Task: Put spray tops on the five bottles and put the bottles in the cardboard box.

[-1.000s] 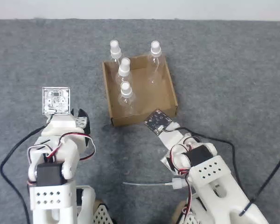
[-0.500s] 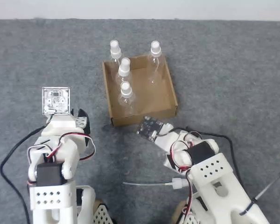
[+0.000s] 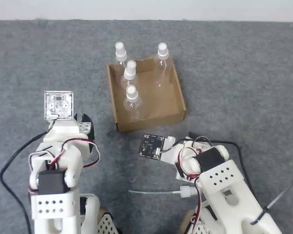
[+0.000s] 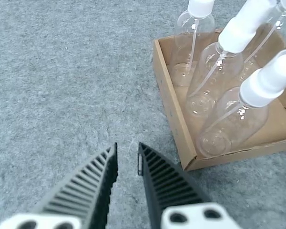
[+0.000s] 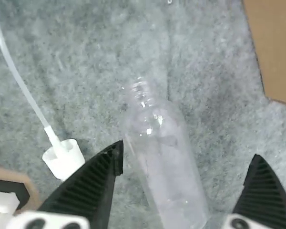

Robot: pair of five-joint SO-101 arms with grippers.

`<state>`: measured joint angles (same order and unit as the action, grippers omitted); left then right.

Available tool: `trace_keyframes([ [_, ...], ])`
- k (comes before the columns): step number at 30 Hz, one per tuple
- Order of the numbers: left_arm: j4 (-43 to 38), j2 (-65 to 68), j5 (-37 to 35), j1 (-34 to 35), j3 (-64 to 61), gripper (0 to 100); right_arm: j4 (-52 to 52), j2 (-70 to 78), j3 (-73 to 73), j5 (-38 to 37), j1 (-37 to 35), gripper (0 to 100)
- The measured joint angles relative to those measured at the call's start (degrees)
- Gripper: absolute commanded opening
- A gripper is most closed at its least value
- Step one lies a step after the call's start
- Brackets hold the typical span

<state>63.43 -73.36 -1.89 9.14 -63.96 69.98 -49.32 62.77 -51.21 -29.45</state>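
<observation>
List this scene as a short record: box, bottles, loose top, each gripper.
box: cardboard box on the grey mat
in box: four capped bottles, standing
bare bottle: lies on the mat outside the box, no top on it
spray top: loose on the mat beside the bare bottle, tube attached
left gripper: fingers slightly apart, holds nothing, over the mat beside the box
right gripper: wide open, a finger on either side of the bare bottle
left to do: one bottle to cap and box
</observation>
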Motion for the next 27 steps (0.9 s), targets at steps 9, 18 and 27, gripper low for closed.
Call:
trace_keyframes([
  [9, 0.0, 0.0, 0.0, 0.0, 0.0, 6, -0.2, 1.7, 0.0, -3.5, 0.0, 35.1],
  [18, 0.0, 0.0, 0.0, 0.0, 0.0, 6, -6.9, 12.6, 0.0, -3.5, 0.0, 34.8],
  [27, 0.0, 0.0, 0.0, 0.0, 0.0, 6, -8.6, 15.8, 0.0, -3.6, 0.0, 10.5],
])
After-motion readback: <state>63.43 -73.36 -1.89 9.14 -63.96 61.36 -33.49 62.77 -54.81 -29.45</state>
